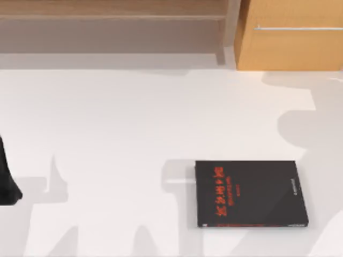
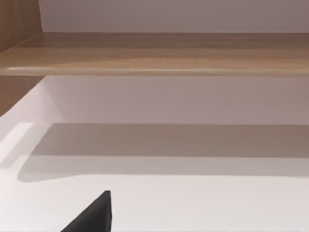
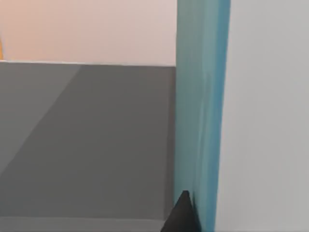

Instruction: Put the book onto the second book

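Observation:
The second book [image 1: 250,194], flat and black with red lettering, lies on the white table at the front right. The book [image 3: 200,111], teal-covered, stands close up on edge in the right wrist view. My right gripper [image 3: 194,218] is shut on it, with one dark fingertip [image 3: 182,215] pressed against the teal cover. My left gripper [image 1: 7,182] is parked at the table's left edge, far from both books, and a dark part of it [image 2: 94,217] also appears in the left wrist view.
A wooden shelf [image 1: 112,16] runs along the back of the table, with an orange-brown cabinet [image 1: 292,37] and its metal handle at the back right. Arm shadows fall across the right and front of the white tabletop [image 1: 134,123].

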